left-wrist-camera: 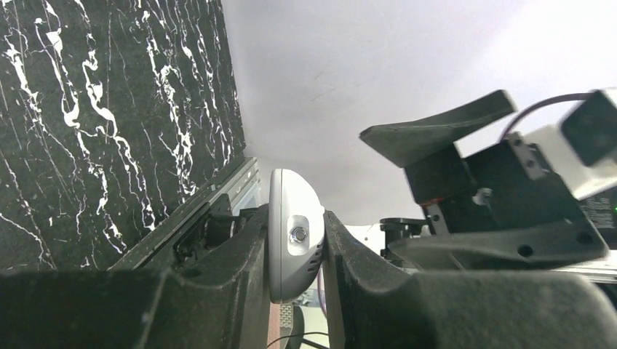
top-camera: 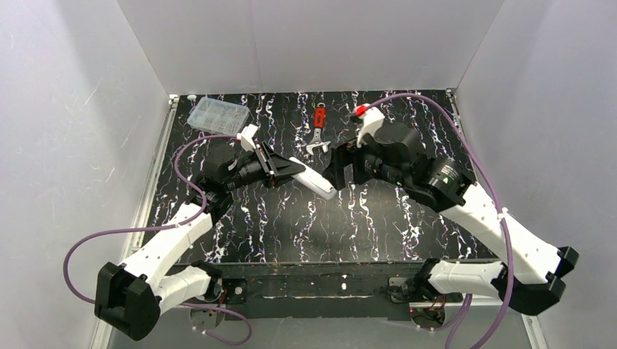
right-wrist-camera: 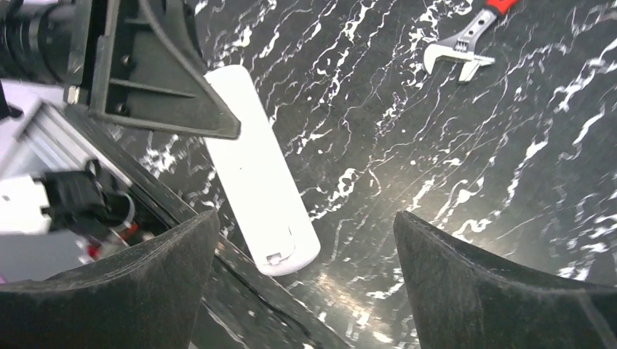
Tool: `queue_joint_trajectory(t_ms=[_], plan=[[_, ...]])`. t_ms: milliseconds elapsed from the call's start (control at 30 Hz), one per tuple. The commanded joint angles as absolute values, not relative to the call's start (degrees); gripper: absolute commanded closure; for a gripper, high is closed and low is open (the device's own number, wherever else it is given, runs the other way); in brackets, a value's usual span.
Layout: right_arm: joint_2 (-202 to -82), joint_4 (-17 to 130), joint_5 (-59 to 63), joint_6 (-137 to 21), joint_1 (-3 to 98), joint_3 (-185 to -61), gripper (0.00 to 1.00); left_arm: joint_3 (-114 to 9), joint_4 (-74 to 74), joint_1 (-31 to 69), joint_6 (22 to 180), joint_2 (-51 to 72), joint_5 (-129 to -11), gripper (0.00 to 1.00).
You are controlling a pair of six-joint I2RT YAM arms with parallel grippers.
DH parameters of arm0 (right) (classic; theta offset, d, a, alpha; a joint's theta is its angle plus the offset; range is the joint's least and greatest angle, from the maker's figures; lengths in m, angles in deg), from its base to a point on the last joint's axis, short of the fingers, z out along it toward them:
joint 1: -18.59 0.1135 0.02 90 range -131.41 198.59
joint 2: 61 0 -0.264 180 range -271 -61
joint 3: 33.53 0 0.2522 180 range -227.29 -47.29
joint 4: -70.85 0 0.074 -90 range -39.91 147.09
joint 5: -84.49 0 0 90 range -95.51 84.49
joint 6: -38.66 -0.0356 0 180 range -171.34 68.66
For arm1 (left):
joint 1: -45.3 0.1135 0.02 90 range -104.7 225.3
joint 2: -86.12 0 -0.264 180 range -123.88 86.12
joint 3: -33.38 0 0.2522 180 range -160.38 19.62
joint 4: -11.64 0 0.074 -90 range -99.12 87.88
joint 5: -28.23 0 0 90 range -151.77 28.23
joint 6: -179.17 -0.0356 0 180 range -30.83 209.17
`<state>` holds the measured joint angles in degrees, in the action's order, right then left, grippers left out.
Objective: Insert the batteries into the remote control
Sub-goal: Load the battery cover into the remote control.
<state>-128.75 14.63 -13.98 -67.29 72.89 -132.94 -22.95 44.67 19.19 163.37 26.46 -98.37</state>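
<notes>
My left gripper [top-camera: 282, 169] is shut on the white remote control [top-camera: 314, 182] and holds it above the table, pointing right. The left wrist view shows the remote's [left-wrist-camera: 292, 234] end pinched edge-on between the two dark fingers. In the right wrist view the remote [right-wrist-camera: 255, 163] shows a smooth white side with a small latch notch at its near end. My right gripper [top-camera: 340, 166] stands open just off that free end, its jaws wide apart with nothing between them. The batteries are out of view.
A red-handled wrench [top-camera: 318, 131] lies on the black marbled table behind the grippers and also shows in the right wrist view [right-wrist-camera: 466, 45]. A clear compartment box [top-camera: 217, 115] sits at the back left corner. White walls enclose the table.
</notes>
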Motion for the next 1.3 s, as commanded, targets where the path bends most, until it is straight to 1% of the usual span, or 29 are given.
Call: queue_joint_trajectory(t_ms=[0, 133, 267, 400, 833, 1267], plan=[[-122.33, 30.54, -13.39, -83.55, 70.24, -122.64, 0.02, -23.64, 52.32, 18.96, 165.12, 26.44, -100.55, 1.00], [-115.30, 40.27, -12.90, -93.43, 68.75, -112.94, 0.02, -23.92, 51.75, 19.01, 165.26, 26.43, -99.89, 1.00], [-112.65, 42.43, -12.97, -101.78, 66.80, -106.58, 0.02, -24.18, 50.55, 19.00, 164.84, 26.91, -98.84, 1.00], [-111.53, 44.90, -10.44, -105.63, 64.92, -102.86, 0.02, -24.25, 49.42, 19.01, 164.35, 27.71, -97.96, 1.00], [-112.31, 47.23, -2.30, -108.75, 62.22, -100.24, 0.04, -23.54, 50.76, 19.00, 164.69, 27.90, -97.01, 1.00], [-113.34, 46.10, -0.50, -109.36, 61.82, -98.34, 0.04, -23.90, 51.82, 19.01, 165.09, 27.35, -96.62, 1.00]])
